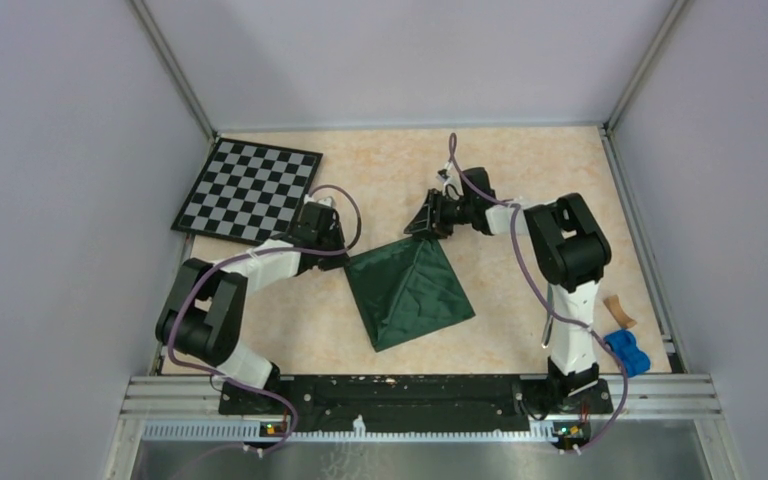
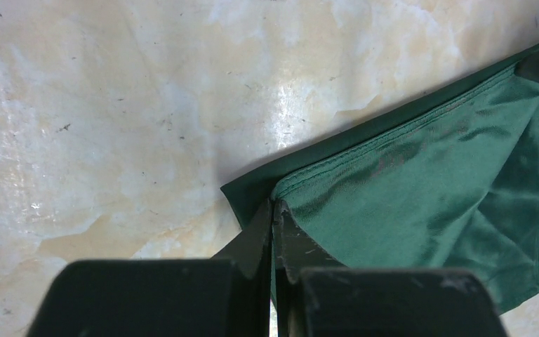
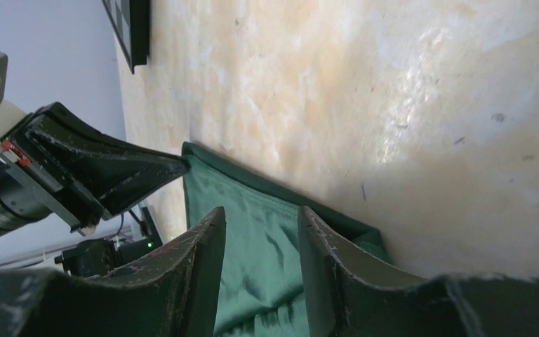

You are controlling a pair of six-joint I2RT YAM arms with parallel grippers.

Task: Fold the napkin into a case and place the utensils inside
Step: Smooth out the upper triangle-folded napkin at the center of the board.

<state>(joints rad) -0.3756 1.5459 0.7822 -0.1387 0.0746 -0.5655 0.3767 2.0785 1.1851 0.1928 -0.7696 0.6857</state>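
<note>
While the left claw [image 2: 274, 205] pinches one corner of the napkin [image 1: 410, 290], the cloth lies partly folded in the middle of the worktop [image 1: 520, 180] | right claw [image 3: 261, 214] spread astride the neighbouring corner, pinching nothing yet | advice: close right claw on the same edge, lift both corners level, keep the hem taut.

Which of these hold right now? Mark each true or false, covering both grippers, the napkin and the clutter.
1. The left gripper is shut on a corner of the napkin. True.
2. The right gripper is clamped shut too. False: its jaws stand apart, with the napkin's edge showing between them.
3. The napkin lies on the checkered board. False: the board lies apart from it, at the far left.
4. The blue toy car sits to the right of the napkin, clear of it. True.
</note>
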